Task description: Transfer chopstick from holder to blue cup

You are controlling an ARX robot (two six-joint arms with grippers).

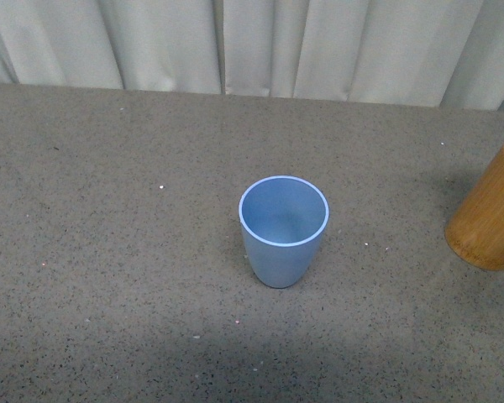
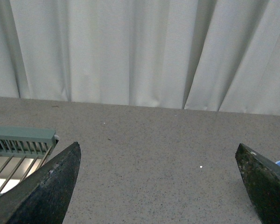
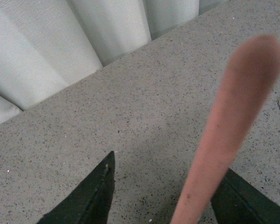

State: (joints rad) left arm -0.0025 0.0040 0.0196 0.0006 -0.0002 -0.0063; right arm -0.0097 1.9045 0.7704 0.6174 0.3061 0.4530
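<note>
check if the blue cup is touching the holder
Apart. The front view shows bare table between the blue cup and the holder at the right edge.

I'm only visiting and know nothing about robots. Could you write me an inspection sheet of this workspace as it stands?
Surface: grey speckled table, a few white specks.
Job's things: blue cup upright mid-table, empty; holder at the front view's right edge, partly cut off; chopstick between the right gripper's jaws.
Clutter: green slatted rack, seen in the left wrist view only.
Grippers: left gripper open, empty; right gripper's hold on the chopstick cannot be told.
Cables: nothing seen.
Surroundings: pale curtain behind the table.
</note>
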